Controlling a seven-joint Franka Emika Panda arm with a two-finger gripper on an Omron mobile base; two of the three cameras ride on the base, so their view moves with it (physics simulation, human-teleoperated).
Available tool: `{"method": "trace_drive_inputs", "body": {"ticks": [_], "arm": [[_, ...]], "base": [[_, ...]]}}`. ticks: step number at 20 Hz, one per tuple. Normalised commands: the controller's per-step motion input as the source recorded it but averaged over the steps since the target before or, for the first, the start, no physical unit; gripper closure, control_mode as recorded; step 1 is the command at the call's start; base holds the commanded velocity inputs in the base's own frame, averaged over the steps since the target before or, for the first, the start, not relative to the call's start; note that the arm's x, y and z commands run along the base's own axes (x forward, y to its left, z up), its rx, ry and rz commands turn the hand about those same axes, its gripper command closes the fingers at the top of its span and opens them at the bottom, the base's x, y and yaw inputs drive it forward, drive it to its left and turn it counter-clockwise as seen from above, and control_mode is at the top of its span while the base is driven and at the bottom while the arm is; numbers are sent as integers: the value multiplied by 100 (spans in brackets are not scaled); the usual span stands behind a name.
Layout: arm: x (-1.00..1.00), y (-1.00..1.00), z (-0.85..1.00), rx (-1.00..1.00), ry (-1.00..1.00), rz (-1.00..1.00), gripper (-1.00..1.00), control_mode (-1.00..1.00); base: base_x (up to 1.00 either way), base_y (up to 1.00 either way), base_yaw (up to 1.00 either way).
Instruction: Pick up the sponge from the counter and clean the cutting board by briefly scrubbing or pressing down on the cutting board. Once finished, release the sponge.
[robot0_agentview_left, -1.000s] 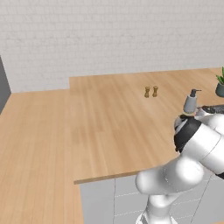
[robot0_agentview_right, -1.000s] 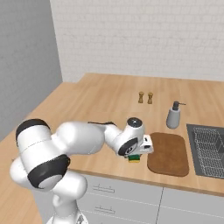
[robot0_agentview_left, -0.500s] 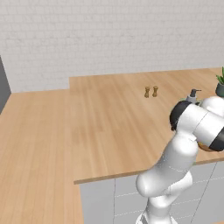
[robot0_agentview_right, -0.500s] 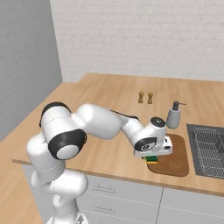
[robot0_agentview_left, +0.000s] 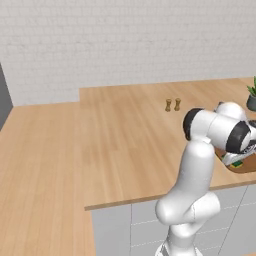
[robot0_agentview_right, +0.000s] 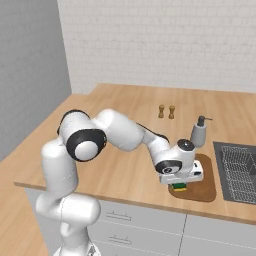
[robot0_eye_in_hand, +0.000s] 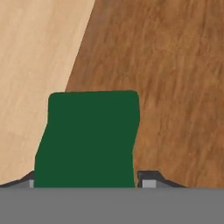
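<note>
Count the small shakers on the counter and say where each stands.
2. Both stand side by side at the middle back of the counter: the left shaker and the right shaker, behind the soap bottle.

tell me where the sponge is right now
The sponge sits between the hand's fingers over the near-left corner of the cutting board, just below the soap dispenser in the right base view.

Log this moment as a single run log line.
phase: lowering sponge to board | gripper: shut on sponge | sponge: over cutting board near edge | release: not yet
</note>
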Motion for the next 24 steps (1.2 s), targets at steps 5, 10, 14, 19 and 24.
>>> {"method": "trace_drive_inputs", "body": {"ticks": [5,10,14,19,24], "arm": [[24,-28,-40,1,0,0,100,-100],[41,-8,-14,1,0,0,100,-100],[49,6,-7,0,0,0,100,-100],[44,49,-26,-1,0,3,100,-100],[39,52,-23,-2,0,2,100,-100]], "base": [[0,0,0],[0,0,0],[0,0,0],[0,0,0],[0,0,0]]}}
